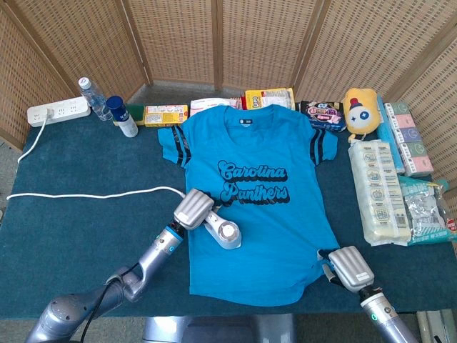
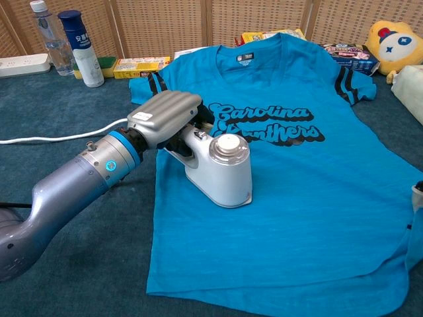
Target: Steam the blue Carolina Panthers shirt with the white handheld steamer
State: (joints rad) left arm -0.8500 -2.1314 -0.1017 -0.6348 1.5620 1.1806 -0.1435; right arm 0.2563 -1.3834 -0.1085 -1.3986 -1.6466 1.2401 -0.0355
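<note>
Blue shirt w/ dark striped sleeves & black lettering; white steamer; silver-grey left hand

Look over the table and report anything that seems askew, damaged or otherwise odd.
Little stands out. The shirt lies flat, but its hem corner is bunched up under the right hand, which rests on it. The left hand holds the steamer on the shirt's left part, below the lettering. No spill or damage shows.
</note>
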